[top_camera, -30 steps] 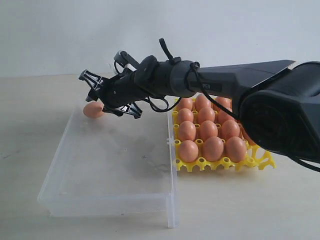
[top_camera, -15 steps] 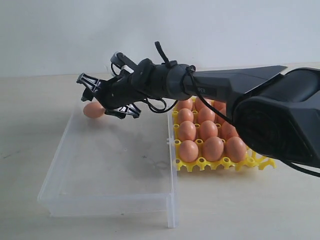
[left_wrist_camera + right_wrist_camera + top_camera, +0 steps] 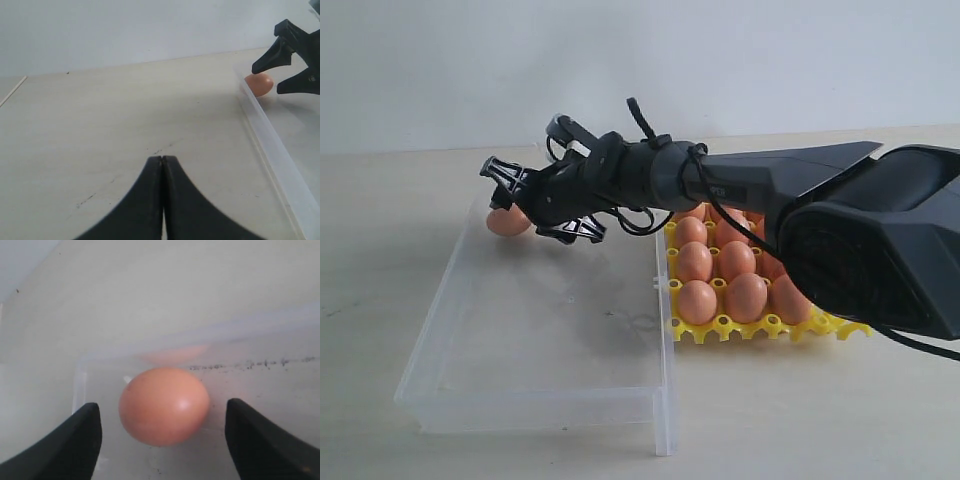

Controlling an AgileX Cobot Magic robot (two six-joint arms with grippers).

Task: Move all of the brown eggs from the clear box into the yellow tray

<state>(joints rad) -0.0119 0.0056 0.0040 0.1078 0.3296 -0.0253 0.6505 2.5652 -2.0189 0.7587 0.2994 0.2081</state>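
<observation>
Pale tabletop (image 3: 380,250); right hand (image 3: 517,200) wide, facing brown egg (image 3: 164,406) in clear box (image 3: 550,400); left hand (image 3: 163,160) closed

Right hand (image 3: 523,205) came lower and closer to single brown egg (image 3: 505,221) at far corner of clear box (image 3: 535,400); egg now between open jaws. Arm hides more of yellow tray (image 3: 720,328).

Pale beige matte table (image 3: 380,250), bare over most of its left side. A few faint dark scuffs (image 3: 160,149) marked that bare stretch. Flat on it sat the clear box (image 3: 535,412), left of centre. Just beside its right wall sat the yellow tray (image 3: 760,329), possibly touching; the join was hard to read.
</observation>
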